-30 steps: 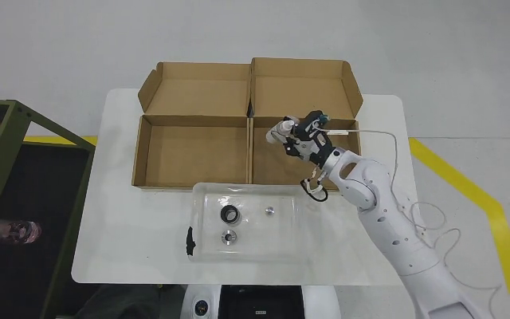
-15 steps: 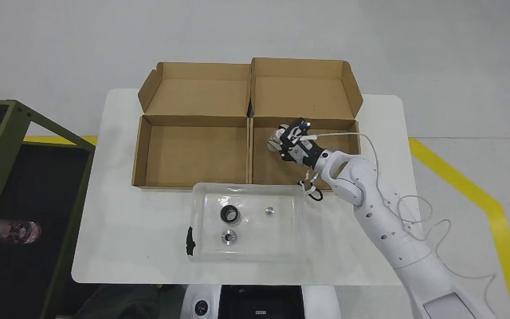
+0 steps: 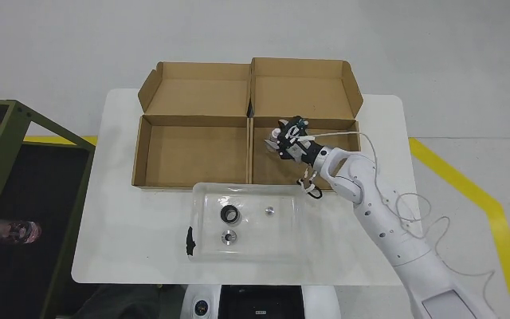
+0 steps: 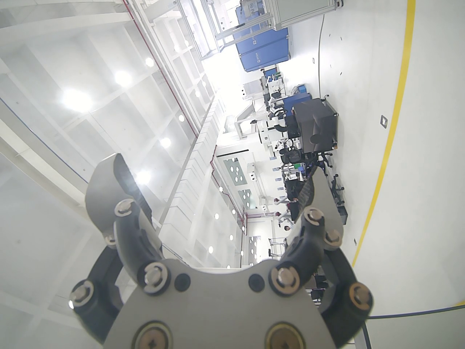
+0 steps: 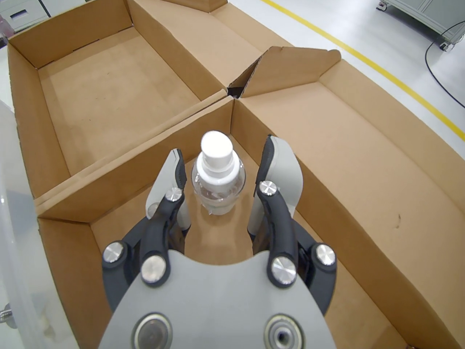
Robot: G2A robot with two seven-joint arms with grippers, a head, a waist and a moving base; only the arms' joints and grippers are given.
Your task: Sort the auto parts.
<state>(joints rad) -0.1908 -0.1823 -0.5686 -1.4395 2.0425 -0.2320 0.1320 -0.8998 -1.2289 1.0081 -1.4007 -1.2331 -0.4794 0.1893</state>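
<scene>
On my right gripper [image 5: 222, 157] the 2 fingers stand apart, clear of the bottle [image 5: 218, 183], leaving it in the right box [image 5: 363, 154]; my left gripper [image 4: 212, 177] gapes wide, idle.

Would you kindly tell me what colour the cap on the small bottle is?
White cap on a clear bottle; the right wrist view shows it best.

Right gripper [image 3: 279, 137] over box [image 3: 269, 167] (right one)
</scene>
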